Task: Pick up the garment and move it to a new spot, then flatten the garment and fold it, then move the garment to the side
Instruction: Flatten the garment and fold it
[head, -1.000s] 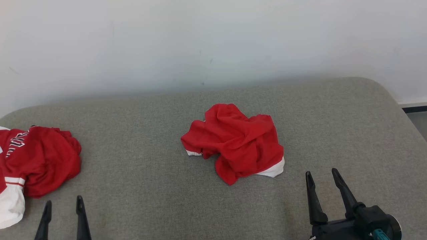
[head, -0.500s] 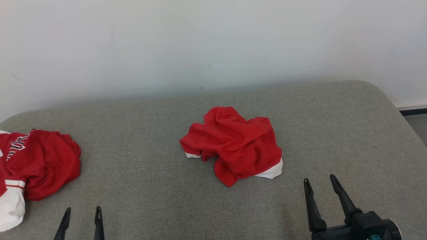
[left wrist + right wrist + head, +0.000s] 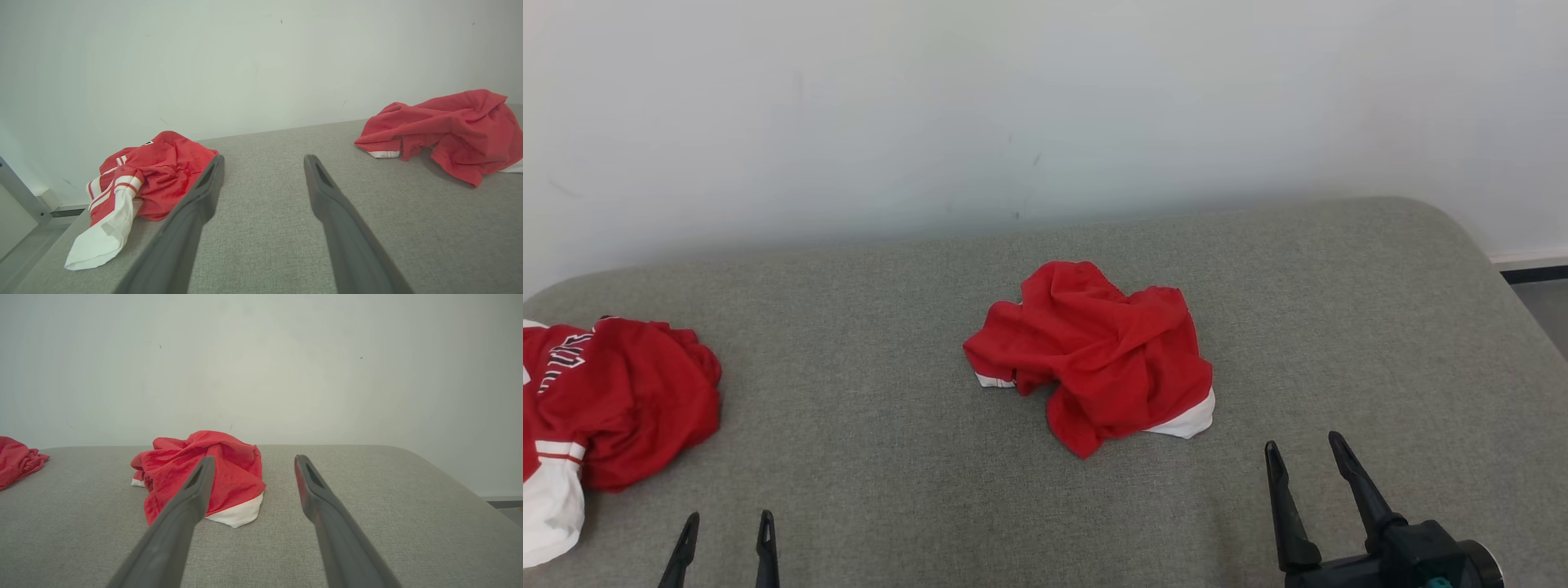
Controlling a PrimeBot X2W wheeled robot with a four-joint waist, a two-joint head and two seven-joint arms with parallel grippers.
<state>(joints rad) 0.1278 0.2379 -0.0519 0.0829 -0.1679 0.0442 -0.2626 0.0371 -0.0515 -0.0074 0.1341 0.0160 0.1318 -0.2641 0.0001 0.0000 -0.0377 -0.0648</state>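
Note:
A crumpled red garment [image 3: 1094, 351] with white trim lies mid-way across the grey padded surface [image 3: 890, 457]. In the head view my left gripper [image 3: 729, 516] is at the bottom left, open and empty, well short of the garment. My right gripper [image 3: 1303, 441] is at the lower right, open and empty, a little in front of and to the right of it. The left wrist view has the open left gripper [image 3: 265, 157] over bare fabric, with the garment [image 3: 449, 126] at the right. In the right wrist view the open right gripper [image 3: 255, 457] points just right of the garment [image 3: 237, 473].
A second red and white garment [image 3: 621, 400] with lettering lies bunched at the surface's left edge, and in the left wrist view this second garment [image 3: 163, 171] is left of my fingers. A pale wall [image 3: 1045, 106] runs behind. The surface's right edge drops to the floor [image 3: 1547, 302].
The head camera has tilted up slightly, so the whole picture sits lower. My left gripper has shifted to the right and both grippers sit lower in view. The garments have not moved.

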